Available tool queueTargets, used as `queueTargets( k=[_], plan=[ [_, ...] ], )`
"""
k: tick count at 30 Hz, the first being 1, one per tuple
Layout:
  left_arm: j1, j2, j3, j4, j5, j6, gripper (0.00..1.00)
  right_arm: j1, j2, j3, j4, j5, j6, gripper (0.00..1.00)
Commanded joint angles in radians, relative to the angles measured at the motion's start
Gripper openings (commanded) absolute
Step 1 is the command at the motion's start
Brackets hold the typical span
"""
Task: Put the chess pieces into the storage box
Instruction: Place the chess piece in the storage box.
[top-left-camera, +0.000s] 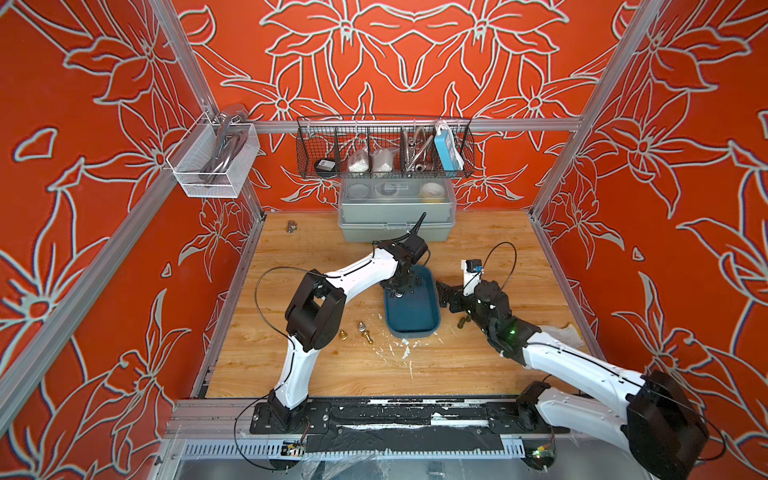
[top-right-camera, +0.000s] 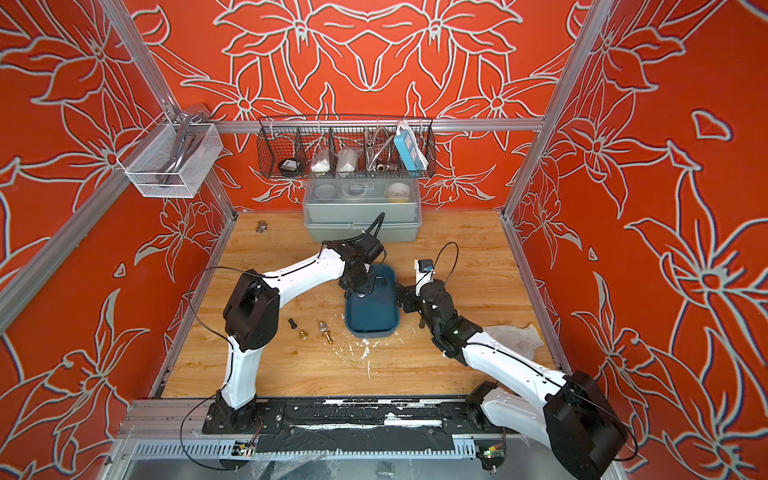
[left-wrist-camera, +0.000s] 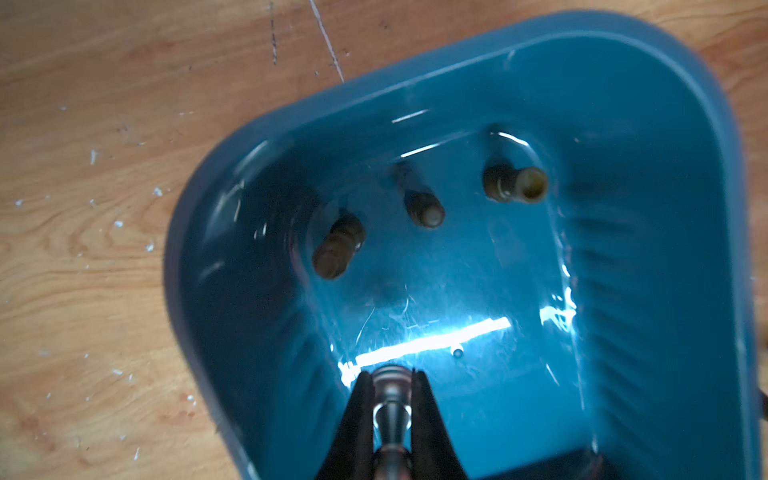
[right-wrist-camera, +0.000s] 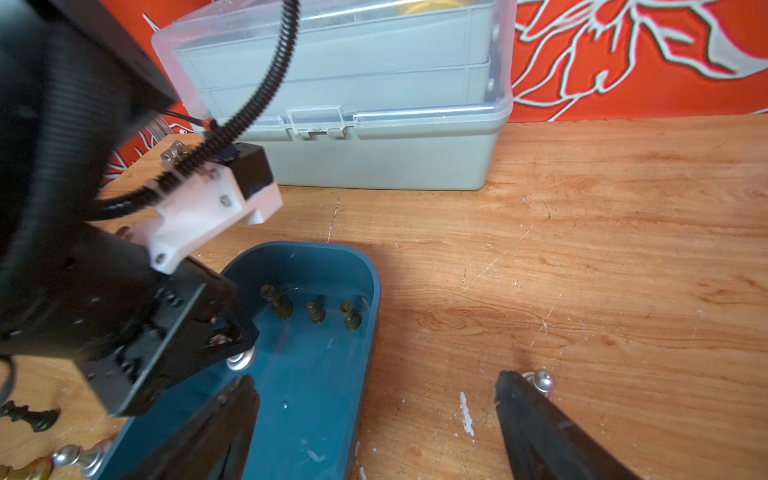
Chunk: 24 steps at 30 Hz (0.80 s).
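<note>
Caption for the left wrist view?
Left gripper, jaws shut on a silver chess piece, above the storage box holding three dark pieces.

The storage box (top-left-camera: 413, 316) sat mid-surface, with three chess pieces (left-wrist-camera: 424, 208) lying in its far end. The left end effector (left-wrist-camera: 390, 376) hung over its interior; the right end effector (right-wrist-camera: 374, 380) straddled its right wall. To its left lay loose pieces (top-left-camera: 363, 326) — behind it, the lidded box (top-left-camera: 395, 216).

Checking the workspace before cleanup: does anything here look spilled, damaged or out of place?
Yes: white flecks lie scattered on the wooden table just beside the storage box, perhaps chipped paint. A torn whitish patch mars the table's right edge, and a lone metal fitting sits in the far left corner.
</note>
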Motion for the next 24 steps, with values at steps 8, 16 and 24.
queueTargets(
  k=[8,16,24],
  plan=[
    [0.025,0.091,0.05,-0.011,-0.023,0.01,0.1,-0.004,-0.021,-0.024,0.028,0.013,0.002,1.0],
    [0.025,0.117,0.057,-0.012,-0.027,0.012,0.13,-0.003,-0.022,-0.022,0.025,0.012,0.007,1.0],
    [0.025,0.132,0.063,-0.01,-0.03,0.011,0.16,-0.003,-0.018,-0.021,0.025,0.007,0.01,1.0]
  ],
)
